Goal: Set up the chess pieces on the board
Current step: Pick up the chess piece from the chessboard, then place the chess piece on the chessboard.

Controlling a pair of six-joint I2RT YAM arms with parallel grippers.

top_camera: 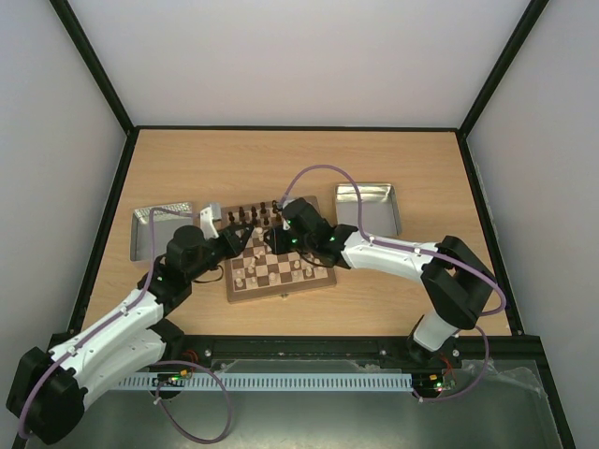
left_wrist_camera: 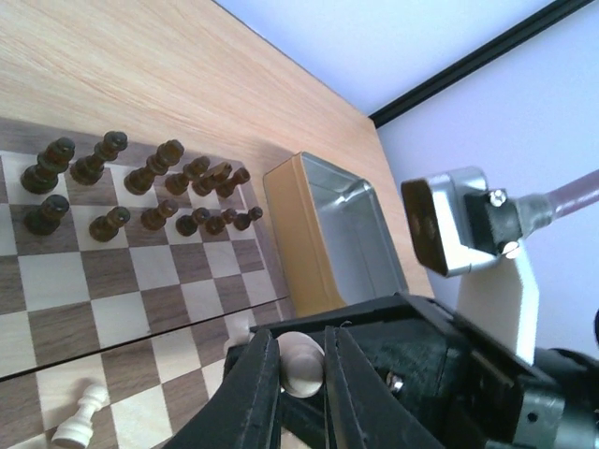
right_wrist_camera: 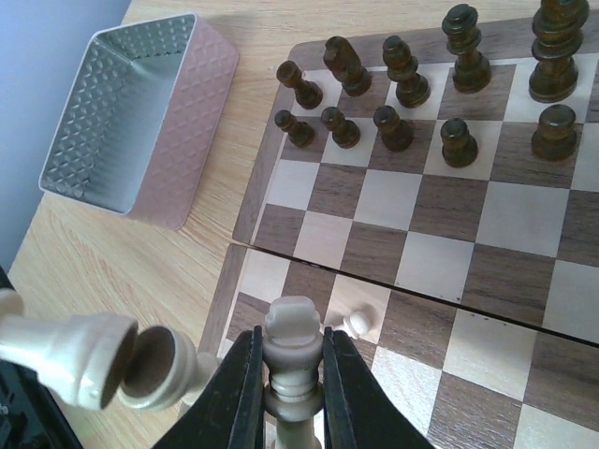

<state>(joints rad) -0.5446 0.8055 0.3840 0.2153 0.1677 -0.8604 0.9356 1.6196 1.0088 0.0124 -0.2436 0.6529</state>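
Halfway | shows dark men (right_wrist_camera: 404, 75) ranked on board (right_wrist_camera: 487, 215) | lacks most pale pieces (left_wrist_camera: 80, 421) | pinches one in left gripper (left_wrist_camera: 299, 374), one in right gripper (right_wrist_camera: 290, 374)

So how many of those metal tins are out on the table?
2. One tin lies left of the chessboard, the other tin right of it near the far corner. The arms could hide more, but none shows.

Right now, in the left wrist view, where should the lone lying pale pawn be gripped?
Probably by the narrow stem under its round head, from straight above: the pale pawn lies on its side on the board with bare squares around it, leaving room on either side.
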